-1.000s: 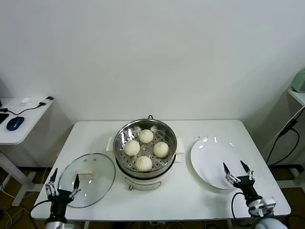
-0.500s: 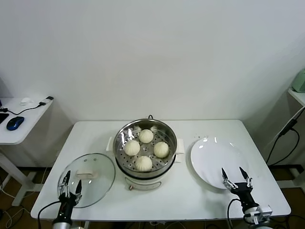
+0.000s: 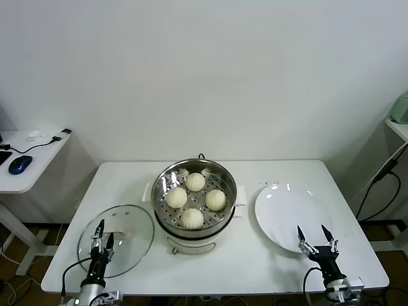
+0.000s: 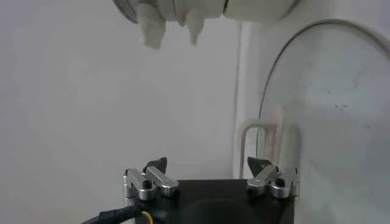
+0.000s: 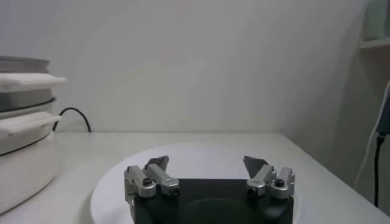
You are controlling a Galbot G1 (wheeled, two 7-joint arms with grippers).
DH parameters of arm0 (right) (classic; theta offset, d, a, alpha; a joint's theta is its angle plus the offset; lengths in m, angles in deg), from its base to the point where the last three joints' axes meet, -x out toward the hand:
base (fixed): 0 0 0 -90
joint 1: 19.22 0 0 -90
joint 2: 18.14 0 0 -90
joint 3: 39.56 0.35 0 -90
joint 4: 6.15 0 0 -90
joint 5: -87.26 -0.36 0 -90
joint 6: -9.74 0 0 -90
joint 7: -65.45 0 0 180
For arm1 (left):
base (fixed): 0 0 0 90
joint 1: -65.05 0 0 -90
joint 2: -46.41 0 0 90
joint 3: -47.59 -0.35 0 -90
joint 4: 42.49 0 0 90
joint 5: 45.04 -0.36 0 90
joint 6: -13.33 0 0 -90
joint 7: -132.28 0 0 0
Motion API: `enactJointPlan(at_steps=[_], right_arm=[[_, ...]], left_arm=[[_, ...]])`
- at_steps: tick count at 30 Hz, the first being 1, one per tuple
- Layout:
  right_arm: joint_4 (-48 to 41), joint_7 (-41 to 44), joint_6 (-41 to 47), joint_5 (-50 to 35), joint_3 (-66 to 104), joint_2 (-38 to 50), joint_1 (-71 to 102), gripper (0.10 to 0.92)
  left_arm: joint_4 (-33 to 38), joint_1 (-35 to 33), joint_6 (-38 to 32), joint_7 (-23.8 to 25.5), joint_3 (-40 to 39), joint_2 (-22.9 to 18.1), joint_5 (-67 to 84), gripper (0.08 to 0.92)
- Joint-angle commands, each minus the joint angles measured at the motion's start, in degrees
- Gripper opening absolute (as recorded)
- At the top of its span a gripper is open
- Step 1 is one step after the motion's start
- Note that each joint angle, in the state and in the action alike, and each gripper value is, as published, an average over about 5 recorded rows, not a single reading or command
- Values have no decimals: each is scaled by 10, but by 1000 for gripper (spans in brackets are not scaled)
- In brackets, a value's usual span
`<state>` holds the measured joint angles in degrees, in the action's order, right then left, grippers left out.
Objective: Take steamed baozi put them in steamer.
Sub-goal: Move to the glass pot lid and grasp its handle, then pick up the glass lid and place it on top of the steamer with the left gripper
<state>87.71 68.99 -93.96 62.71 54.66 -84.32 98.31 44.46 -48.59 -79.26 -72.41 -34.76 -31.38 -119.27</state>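
Left tool (image 3: 101,236) sat low at the near left edge of the white tabletop (image 3: 127,175), fingers spread and gripping nothing, over the near rim of the round glass lid (image 3: 116,238). In the left wrist view the same tool (image 4: 211,175) showed its fingertips apart, with the lid's pale handle (image 4: 269,143) beyond them.

Right tool (image 3: 316,240) sat low at the near right edge of the tabletop, fingers spread and empty, at the near rim of the flat white plate (image 3: 287,217). Right wrist view confirmed it: tool (image 5: 206,169) spread over the plate (image 5: 201,155).

Round shiny stainless-steel steamer on a white base with side handles (image 3: 194,206) stood at the tabletop centre, between lid and plate. Four small cream-white pleated steamed baozi (image 3: 192,217) lay on its perforated tray, well apart from both tools.
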Motion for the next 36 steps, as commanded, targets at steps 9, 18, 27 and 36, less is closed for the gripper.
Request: enactJointPlan(at_steps=[9, 18, 27, 36], right_arm=[[1, 0, -2, 7, -1, -9, 4, 823], [7, -1, 1, 16, -4, -8, 1, 823], [19, 0, 5, 15, -2, -6, 5, 823], [39, -19, 27, 25, -1, -2, 5, 823]], left_arm=[[-51, 42, 6, -6, -3, 6, -39, 664], [-91, 40, -16, -32, -1, 21, -37, 404], [-97, 43, -22, -49, -2, 13, -34, 156], [6, 10, -22, 7, 7, 25, 47, 129]])
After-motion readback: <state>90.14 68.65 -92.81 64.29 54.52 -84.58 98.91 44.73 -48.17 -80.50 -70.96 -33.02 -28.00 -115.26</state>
